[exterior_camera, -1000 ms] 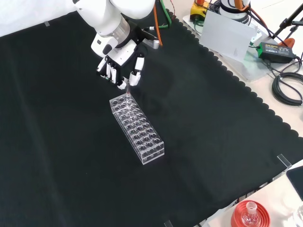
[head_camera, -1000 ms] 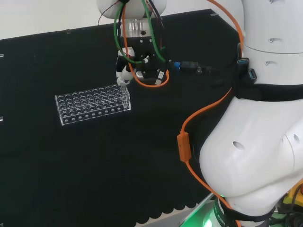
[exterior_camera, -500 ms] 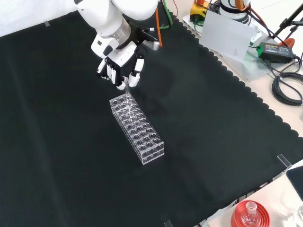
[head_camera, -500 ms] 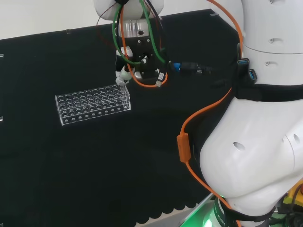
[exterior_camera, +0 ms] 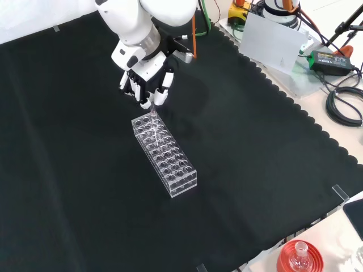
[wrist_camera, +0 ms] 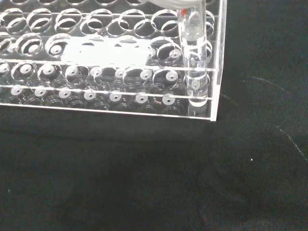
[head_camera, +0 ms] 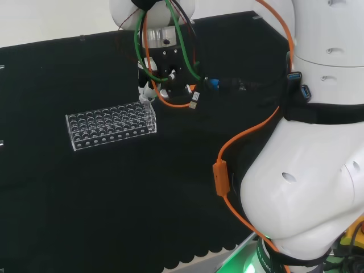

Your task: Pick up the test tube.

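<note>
Hand (exterior_camera: pixel 148 80) pinching upright test tube (wrist_camera: pixel 194 62) in corner hole of clear rack (exterior_camera: pixel 164 154), best lifted straight up to clear the holes.

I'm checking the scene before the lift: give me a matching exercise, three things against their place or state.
Things:
1. test tube
2. rack
3. hand

States:
A. lies on the black cloth, holes upward
B. above the rack's far end in the front view, fingers pinching
C. upright in a corner hole of the rack

Pairs: 1-C, 2-A, 3-B
</note>
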Controlling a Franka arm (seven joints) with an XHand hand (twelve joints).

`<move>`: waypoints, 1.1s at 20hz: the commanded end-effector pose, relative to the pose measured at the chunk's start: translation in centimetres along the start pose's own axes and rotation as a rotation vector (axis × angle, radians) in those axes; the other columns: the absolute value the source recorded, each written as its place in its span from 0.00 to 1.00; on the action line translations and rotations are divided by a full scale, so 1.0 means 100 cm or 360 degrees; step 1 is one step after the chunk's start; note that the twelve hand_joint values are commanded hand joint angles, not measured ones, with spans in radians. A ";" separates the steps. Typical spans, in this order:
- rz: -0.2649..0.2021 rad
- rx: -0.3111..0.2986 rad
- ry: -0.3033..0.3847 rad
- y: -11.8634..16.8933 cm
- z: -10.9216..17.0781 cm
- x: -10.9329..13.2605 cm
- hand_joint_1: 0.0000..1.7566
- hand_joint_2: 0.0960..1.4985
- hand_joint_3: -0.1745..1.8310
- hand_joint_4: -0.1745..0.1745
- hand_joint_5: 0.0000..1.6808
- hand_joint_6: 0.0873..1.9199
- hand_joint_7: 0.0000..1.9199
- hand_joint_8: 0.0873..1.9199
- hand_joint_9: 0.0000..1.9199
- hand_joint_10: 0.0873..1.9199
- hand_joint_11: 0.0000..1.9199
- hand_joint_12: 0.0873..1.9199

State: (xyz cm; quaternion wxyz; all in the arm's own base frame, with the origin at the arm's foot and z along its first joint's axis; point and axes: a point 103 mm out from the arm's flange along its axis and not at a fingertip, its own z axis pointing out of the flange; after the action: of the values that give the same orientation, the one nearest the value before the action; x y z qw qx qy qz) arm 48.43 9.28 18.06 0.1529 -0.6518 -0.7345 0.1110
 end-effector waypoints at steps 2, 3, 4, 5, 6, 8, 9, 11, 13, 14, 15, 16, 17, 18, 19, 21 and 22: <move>0.0006 -0.0043 -0.0007 -0.001 -0.005 -0.001 0.80 0.64 0.08 0.00 0.71 0.30 0.69 0.33 0.61 0.22 0.24 0.71; 0.0005 -0.0046 -0.0008 -0.001 -0.006 -0.001 0.80 0.64 0.08 0.00 0.71 0.30 0.70 0.32 0.61 0.21 0.24 0.71; 0.0007 -0.0052 -0.0008 -0.001 -0.006 -0.002 0.80 0.64 0.08 0.00 0.71 0.28 0.71 0.31 0.63 0.20 0.25 0.71; 0.0006 -0.0053 -0.0008 -0.002 -0.007 -0.002 0.81 0.63 0.08 0.00 0.72 0.25 0.72 0.29 0.64 0.18 0.25 0.71; 0.0003 -0.0057 -0.0011 -0.002 -0.008 -0.002 0.81 0.63 0.07 0.00 0.73 0.23 0.74 0.27 0.65 0.16 0.25 0.70; 0.0001 -0.0060 -0.0016 -0.002 -0.009 -0.002 0.81 0.63 0.07 0.00 0.74 0.21 0.75 0.24 0.67 0.13 0.25 0.70; 0.0000 -0.0062 -0.0021 -0.002 -0.010 -0.002 0.81 0.63 0.07 0.00 0.74 0.20 0.75 0.24 0.67 0.12 0.25 0.70; -0.0006 -0.0066 -0.0027 -0.002 -0.013 -0.002 0.81 0.63 0.07 0.00 0.75 0.19 0.76 0.23 0.68 0.11 0.25 0.70; -0.0014 -0.0073 -0.0037 -0.003 -0.016 -0.001 0.81 0.63 0.06 0.00 0.76 0.17 0.77 0.21 0.68 0.10 0.25 0.70; -0.0016 -0.0076 -0.0040 -0.003 -0.017 -0.001 0.81 0.63 0.05 0.00 0.76 0.16 0.77 0.20 0.69 0.08 0.25 0.70; -0.0019 -0.0079 -0.0042 -0.003 -0.019 -0.001 0.81 0.63 0.05 0.00 0.77 0.16 0.77 0.20 0.69 0.08 0.25 0.70; -0.0021 -0.0082 -0.0047 -0.003 -0.022 -0.001 0.81 0.64 0.05 0.00 0.77 0.15 0.77 0.20 0.70 0.07 0.25 0.70; -0.0024 -0.0084 -0.0051 -0.004 -0.024 -0.002 0.81 0.64 0.05 0.00 0.77 0.15 0.78 0.19 0.70 0.07 0.25 0.70; -0.0025 -0.0087 -0.0053 -0.004 -0.027 -0.002 0.81 0.64 0.04 0.00 0.77 0.15 0.78 0.19 0.70 0.07 0.25 0.70; -0.0024 -0.0092 -0.0057 -0.003 -0.027 -0.001 0.81 0.64 0.04 0.00 0.77 0.15 0.78 0.19 0.70 0.07 0.25 0.70; -0.0029 -0.0094 -0.0058 -0.003 -0.030 -0.002 0.81 0.64 0.04 0.00 0.78 0.14 0.78 0.18 0.70 0.06 0.25 0.70; -0.0035 -0.0094 -0.0061 -0.004 -0.033 -0.002 0.81 0.65 0.03 0.00 0.78 0.14 0.78 0.18 0.71 0.05 0.25 0.70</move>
State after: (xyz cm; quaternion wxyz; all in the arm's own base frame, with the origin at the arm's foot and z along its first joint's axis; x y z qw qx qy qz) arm 49.21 9.00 20.68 0.1225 -0.6483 -0.7449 0.0996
